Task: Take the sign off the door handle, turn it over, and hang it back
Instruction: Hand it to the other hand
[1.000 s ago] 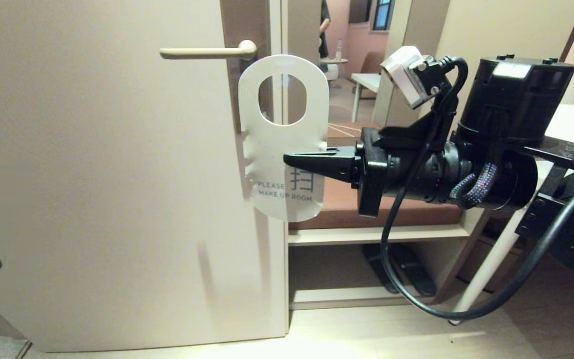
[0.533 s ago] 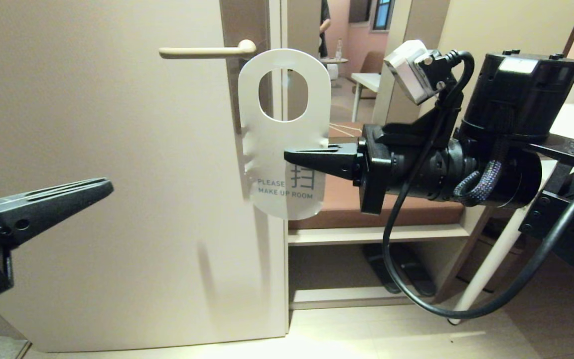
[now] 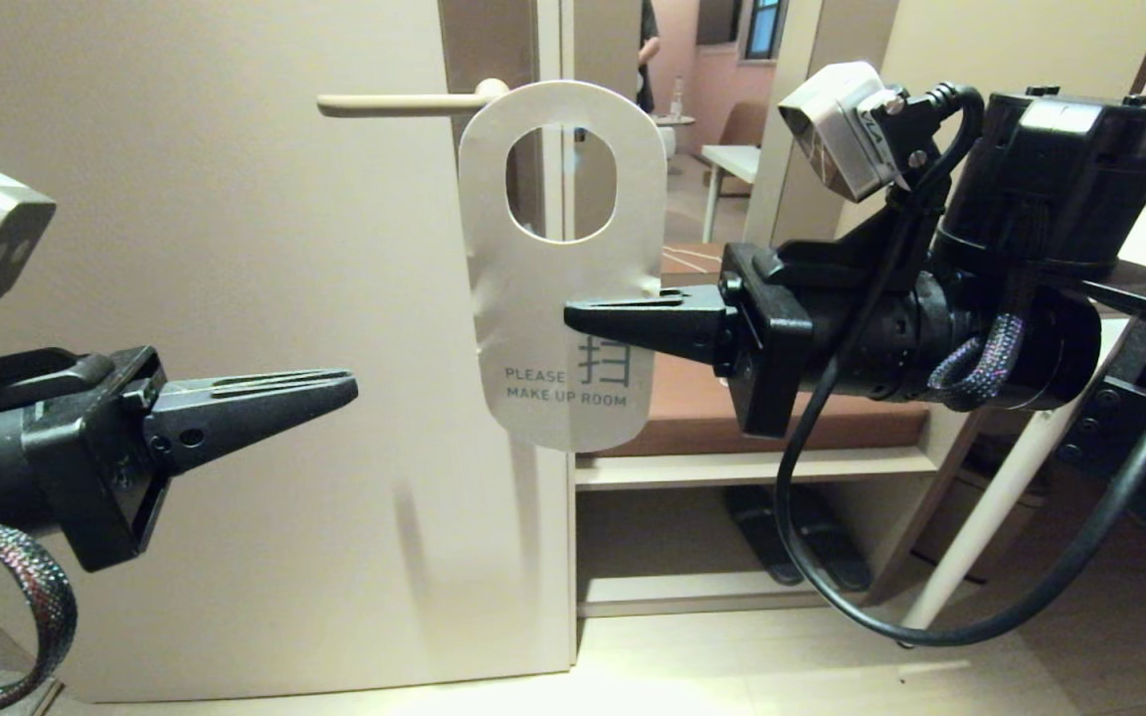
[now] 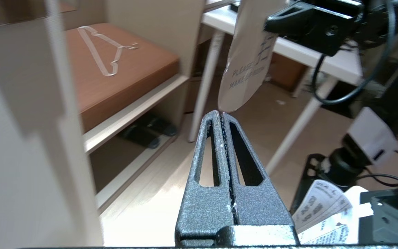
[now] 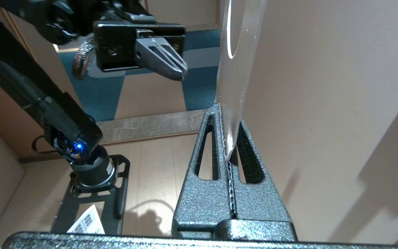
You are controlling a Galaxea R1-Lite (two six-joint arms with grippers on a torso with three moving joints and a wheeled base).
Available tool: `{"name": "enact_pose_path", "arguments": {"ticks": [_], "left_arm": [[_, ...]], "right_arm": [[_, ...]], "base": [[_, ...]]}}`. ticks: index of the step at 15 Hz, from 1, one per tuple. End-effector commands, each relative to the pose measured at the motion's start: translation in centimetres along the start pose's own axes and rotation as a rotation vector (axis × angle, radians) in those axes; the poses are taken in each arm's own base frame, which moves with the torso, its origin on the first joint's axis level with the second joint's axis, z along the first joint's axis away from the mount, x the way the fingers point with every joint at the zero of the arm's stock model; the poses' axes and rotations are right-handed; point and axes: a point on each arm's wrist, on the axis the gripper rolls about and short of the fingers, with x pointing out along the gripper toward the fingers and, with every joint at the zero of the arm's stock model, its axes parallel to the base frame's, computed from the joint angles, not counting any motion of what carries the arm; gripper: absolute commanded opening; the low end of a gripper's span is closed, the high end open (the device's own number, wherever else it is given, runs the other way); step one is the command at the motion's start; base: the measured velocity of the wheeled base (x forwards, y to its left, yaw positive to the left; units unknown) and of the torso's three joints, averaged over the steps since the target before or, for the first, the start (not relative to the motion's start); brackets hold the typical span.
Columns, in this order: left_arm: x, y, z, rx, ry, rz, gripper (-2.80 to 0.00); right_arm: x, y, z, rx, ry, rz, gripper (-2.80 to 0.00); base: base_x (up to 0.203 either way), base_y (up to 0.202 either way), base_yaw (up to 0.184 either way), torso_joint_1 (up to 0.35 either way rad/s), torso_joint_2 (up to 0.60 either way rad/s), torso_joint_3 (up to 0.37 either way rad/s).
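Left gripper (image 3: pixel 339 386) on the left, level, pointed toward the sign, pressed together on nothing, well short of the card. Cream door (image 3: pixel 235 348) behind it. Door handle (image 3: pixel 399 101) high on the door, a slim level lever, bare of the card. Just right of the handle: the sign (image 3: pixel 558 268), upright, free of the lever, its top edge overlapping the handle's rounded pivot end in the head view. White face toward the head camera, with grey lettering "PLEASE MAKE UP ROOM" near the rounded lower end and an oval hole near the top. Right gripper (image 3: pixel 578 318) clamped on the sign's right edge, above the lettering, fingers level. Farther right, an open shelf unit with a brown cushion (image 4: pixel 116 65), a thin wire hanger (image 4: pixel 107 52) lying on it. Dark slippers (image 4: pixel 149 131) in the compartment below.
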Motion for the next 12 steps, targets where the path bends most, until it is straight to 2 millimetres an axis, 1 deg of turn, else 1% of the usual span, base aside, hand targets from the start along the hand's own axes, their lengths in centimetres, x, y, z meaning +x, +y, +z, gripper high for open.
{"name": "enact_pose_path", "arguments": {"ticks": [1,4,8,10,12], "left_arm": [[1.4,1.3,-0.4,-0.03,0.011,-0.044,-2.8],[2.2,1.9,-0.4,-0.061,0.003,-0.122,-2.8],[2.2,1.9,-0.7,-0.137,0.017,-0.13,-2.8],[2.1,1.8,-0.8,-0.167,0.033,-0.182,-2.8],[2.2,1.8,-0.9,-0.172,0.04,-0.195,-2.8]], "right_arm": [[0.2,0.4,0.1,0.008,-0.004,0.022,-2.8],[0.6,1.0,0.8,0.074,-0.008,0.118,-2.8],[0.8,1.1,0.6,0.103,0.0,0.138,-2.8],[0.8,1.3,0.5,0.104,0.006,0.167,-2.8],[0.7,1.4,0.5,0.104,0.008,0.175,-2.8]], "base": [[0.0,0.0,0.0,0.0,0.0,0.0],[0.0,0.0,0.0,0.0,0.0,0.0],[0.0,0.0,0.0,0.0,0.0,0.0],[0.0,0.0,0.0,0.0,0.0,0.0],[0.0,0.0,0.0,0.0,0.0,0.0]]}}
